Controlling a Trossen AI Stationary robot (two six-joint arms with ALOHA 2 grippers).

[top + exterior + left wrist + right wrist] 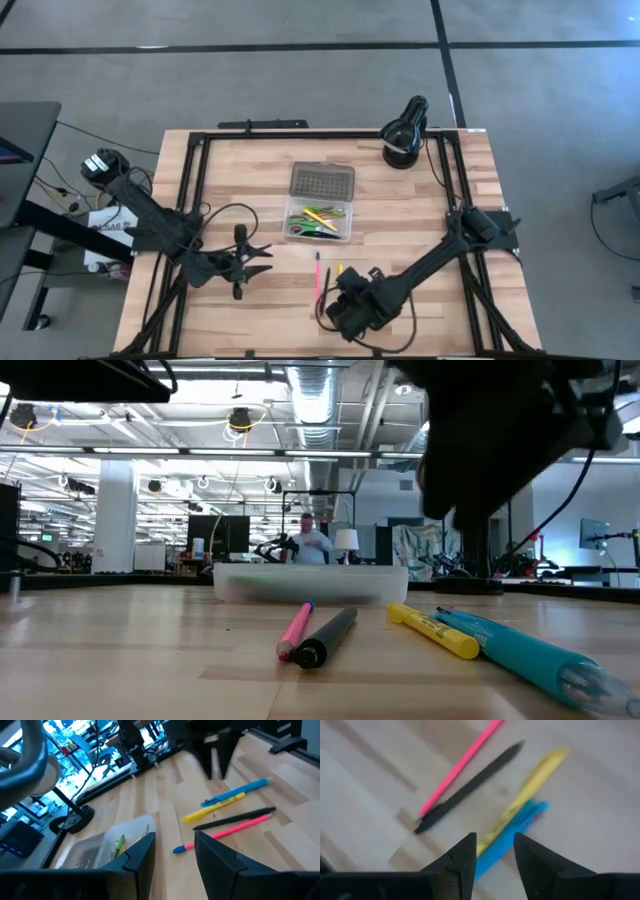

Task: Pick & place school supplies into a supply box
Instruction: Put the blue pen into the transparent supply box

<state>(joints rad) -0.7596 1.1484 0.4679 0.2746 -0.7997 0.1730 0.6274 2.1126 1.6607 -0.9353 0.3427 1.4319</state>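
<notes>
1. On the wooden table (pixel 420 210), near its middle: the supply box (pixel 320 218), clear, lid (pixel 322 181) swung back flat beside it, with green and yellow supplies (pixel 318 219) plus scissors handles inside. Seen from the left wrist, just beyond and to one side of that arm's fingertips.
2. At the far corner, well apart from both grippers: a black round lamp (pixel 405 130).
3. Over the near edge: right gripper (pixel 345 305), fingers (pixel 462 857) parted by a moderate gap, holding nothing, hovering directly above the loose pens.
4. Off to the box's near left: left gripper (pixel 252 262), fingers (pixel 141 855) spread apart, empty, clear of everything.
5. Just ahead of the right fingers: blue marker (pixel 507 840), running into the gap between the tips.
6. Touching alongside it: yellow highlighter (pixel 532 787).
7. Farther out from the right fingertips: black pen (pixel 470 787).
8. Just beyond that: pink pen (pixel 460 765); its blue-capped end closest to the left fingers in that wrist's view.
</notes>
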